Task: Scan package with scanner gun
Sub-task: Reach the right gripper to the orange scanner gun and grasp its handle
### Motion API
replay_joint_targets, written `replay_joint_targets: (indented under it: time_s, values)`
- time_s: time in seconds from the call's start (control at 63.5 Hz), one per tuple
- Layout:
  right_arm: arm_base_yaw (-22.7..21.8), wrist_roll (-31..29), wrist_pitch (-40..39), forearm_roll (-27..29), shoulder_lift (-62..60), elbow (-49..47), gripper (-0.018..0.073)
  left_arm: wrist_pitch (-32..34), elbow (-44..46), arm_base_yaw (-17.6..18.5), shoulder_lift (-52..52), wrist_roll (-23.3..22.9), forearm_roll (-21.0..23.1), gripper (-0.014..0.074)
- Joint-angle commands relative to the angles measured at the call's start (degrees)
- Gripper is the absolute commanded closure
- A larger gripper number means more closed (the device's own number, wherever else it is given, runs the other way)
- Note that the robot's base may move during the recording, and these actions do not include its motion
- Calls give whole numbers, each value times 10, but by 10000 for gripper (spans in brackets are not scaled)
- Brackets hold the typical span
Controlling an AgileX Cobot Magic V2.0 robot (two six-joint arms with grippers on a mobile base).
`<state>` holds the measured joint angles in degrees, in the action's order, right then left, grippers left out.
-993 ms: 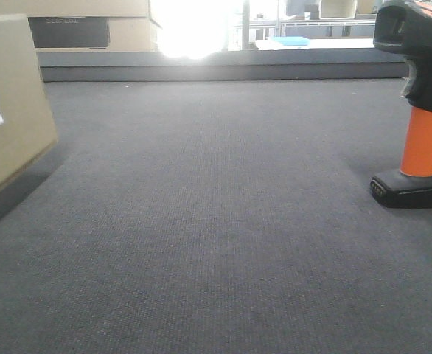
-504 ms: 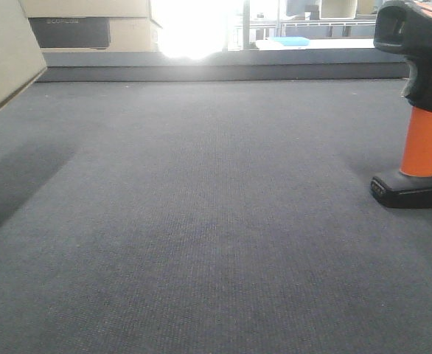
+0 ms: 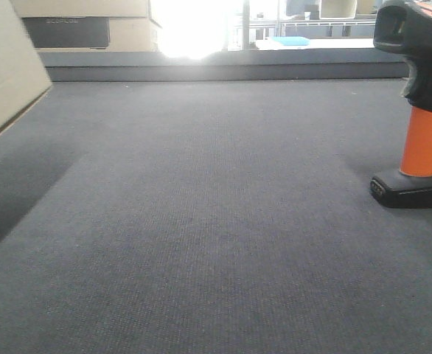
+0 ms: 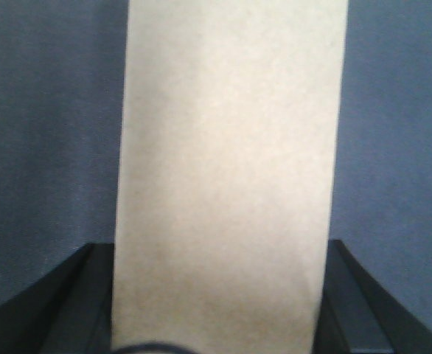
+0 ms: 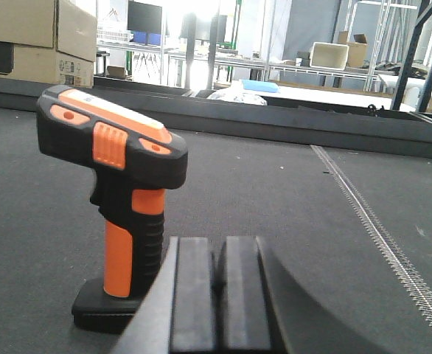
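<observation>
- Writing: the dark panel on the pale boxes (image 3: 68, 31) at the far left carries faint lettering; you cannot read it. The small label on those boxes in the right wrist view is also too blurred to read.
- The package (image 3: 6, 74) shows you only plain tan faces, in both the front and left wrist views.
- Package location: at the left edge of the front view, tilted and raised off the grey mat (image 3: 216, 221), with its shadow beneath.
- Left gripper (image 4: 216, 324): its dark fingers (image 4: 54, 310) sit against either side of the package, jaws clamped on it.
- Right gripper (image 5: 217, 295): pads pressed together with nothing between them, low over the mat.
- Scanner gun (image 3: 422, 110): upright on its black foot at the right, just beside the right gripper, not touched.
- Change: two seconds ago the package sat lower with its white barcode label facing you; it is now lifted and tilted, the label out of view. The scanner gun has not moved.
</observation>
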<state>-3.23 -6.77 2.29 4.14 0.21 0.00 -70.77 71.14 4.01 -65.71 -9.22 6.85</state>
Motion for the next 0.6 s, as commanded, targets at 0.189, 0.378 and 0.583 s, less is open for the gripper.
replay_joint_targets:
  time_s: [0.189,0.378,0.583]
  values:
    - [1,0,158,-4,-2,-132,721,8,0,-1,4,2,6,311]
    - [1,-2,333,-4,42,-269,721,8,0,-1,4,2,6,311]
    - [1,-60,371,-4,137,-344,721,8,0,-1,4,2,6,311]
